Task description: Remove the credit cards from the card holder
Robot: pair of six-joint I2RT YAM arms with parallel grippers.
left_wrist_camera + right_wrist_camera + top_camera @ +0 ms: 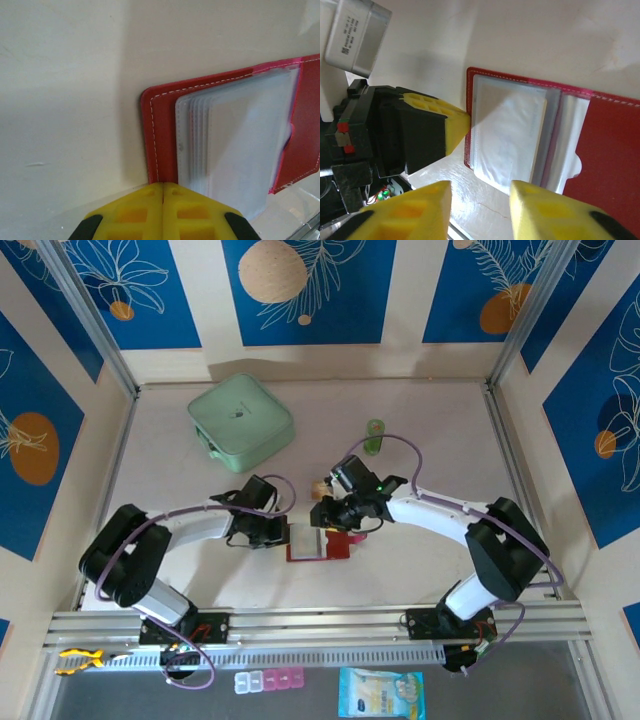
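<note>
The card holder (pixel 345 545) lies open flat on the table between both arms, dark red with a stack of pale clear sleeves (pixel 240 145) fanned over its left half. My left gripper (pixel 163 185) is shut, and its yellow tips rest against the holder's red stitched left edge (pixel 468 100). My right gripper (pixel 480 200) hovers open just beyond the holder's near edge (pixel 492 177), with nothing held between its fingers. The credit cards are hidden; no coloured face shows through the sleeves (pixel 507 132).
A mint-green square case (pixel 240 420) sits at the back left. A small green object (pixel 375 435) and a small tan one (pixel 320 486) lie behind the right gripper.
</note>
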